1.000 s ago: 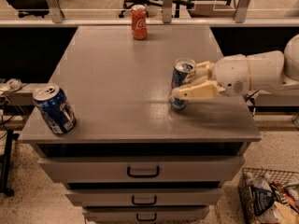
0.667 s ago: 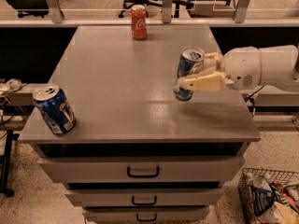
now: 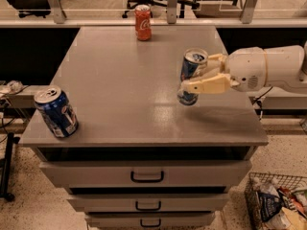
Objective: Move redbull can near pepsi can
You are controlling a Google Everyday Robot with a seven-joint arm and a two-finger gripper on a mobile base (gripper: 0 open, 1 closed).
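The slim blue and silver redbull can [image 3: 191,73] is held tilted, lifted a little above the right part of the grey cabinet top [image 3: 120,80]. My gripper [image 3: 199,75] comes in from the right and is shut on the can, one cream finger [image 3: 206,86] across its front. The wider dark blue pepsi can [image 3: 56,111] stands at the front left corner of the top, far left of the gripper.
A red Coca-Cola can [image 3: 143,22] stands at the back edge of the top. The cabinet has drawers [image 3: 146,175] below. A wire basket [image 3: 278,205] of items sits on the floor at the lower right. Office chairs stand behind a rail at the back.
The gripper has lifted the redbull can off the cabinet top and carried it slightly up and back; the can is now tilted. The pepsi and Coca-Cola cans have not moved.
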